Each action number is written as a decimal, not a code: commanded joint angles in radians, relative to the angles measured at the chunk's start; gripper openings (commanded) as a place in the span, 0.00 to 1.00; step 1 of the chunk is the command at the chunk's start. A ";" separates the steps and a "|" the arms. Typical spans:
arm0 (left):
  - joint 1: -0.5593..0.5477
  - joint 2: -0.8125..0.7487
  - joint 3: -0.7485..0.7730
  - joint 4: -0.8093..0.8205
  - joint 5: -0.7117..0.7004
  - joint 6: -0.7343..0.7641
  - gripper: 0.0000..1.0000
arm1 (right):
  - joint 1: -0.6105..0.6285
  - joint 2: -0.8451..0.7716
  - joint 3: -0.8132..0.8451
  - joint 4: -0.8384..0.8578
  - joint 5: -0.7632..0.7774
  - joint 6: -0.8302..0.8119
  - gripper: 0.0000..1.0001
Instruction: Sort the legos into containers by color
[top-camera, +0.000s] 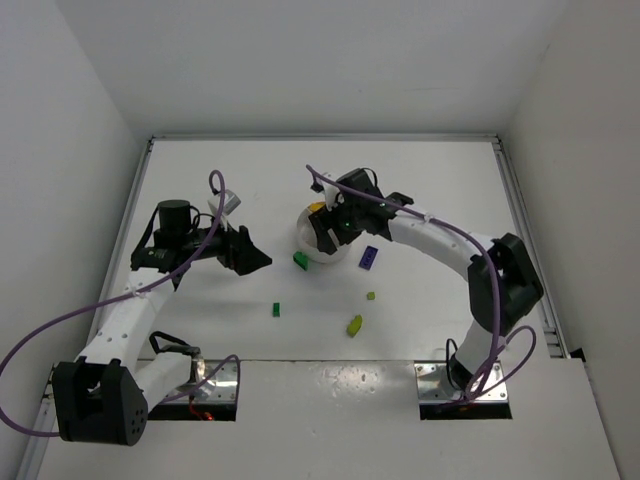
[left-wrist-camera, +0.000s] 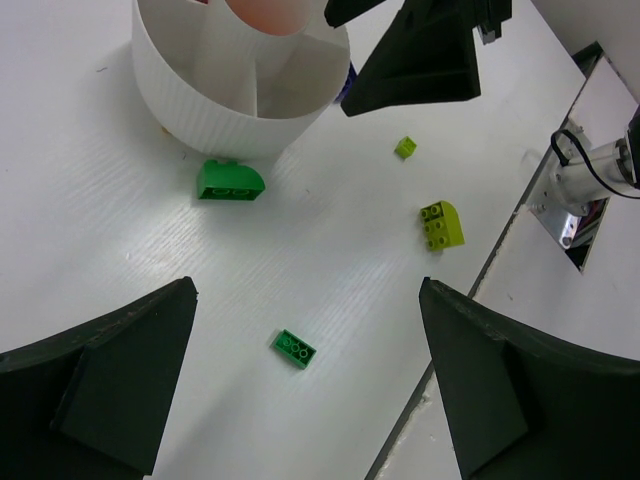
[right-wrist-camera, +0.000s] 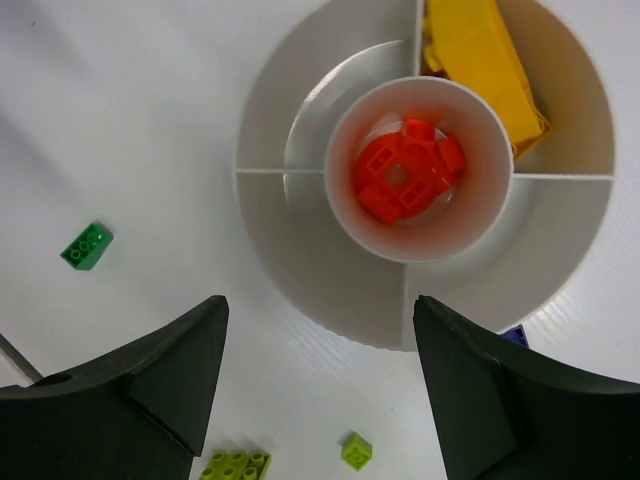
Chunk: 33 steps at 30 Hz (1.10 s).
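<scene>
Nearest to the arm bases, loose legos lie on the table: a lime brick w/ one rounded side, a small green brick to its left, and a bit farther a small lime bit. All three are apart from each other and no tool touches them.

Left gripper: jaws at full width, it holds nothing. In the left wrist view the small green brick lies on the table between the two fingers, apart from both. Beyond it a green curved brick lies just beside the outer wall of the dish; I cannot tell if it touches the wall.

A purple brick lies on the table near the dish, at its right side in the top view.

Right gripper: jaws also wide, it holds nothing and hangs over the dish. In the right wrist view its fingers stand left and right of the near rim, and I see no contact w/ the dish. The centre well contains red-orange pieces. One wedge section at the far right contains yellow bricks.
</scene>
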 joint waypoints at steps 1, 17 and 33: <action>0.013 -0.011 0.029 0.033 0.021 0.007 1.00 | -0.018 0.025 -0.004 0.025 -0.027 0.024 0.75; 0.013 -0.020 0.019 0.033 0.021 -0.002 1.00 | -0.045 0.055 -0.004 0.014 -0.069 0.034 0.75; 0.013 -0.020 0.010 0.033 0.012 -0.002 1.00 | -0.055 -0.032 -0.006 0.042 -0.049 0.014 0.75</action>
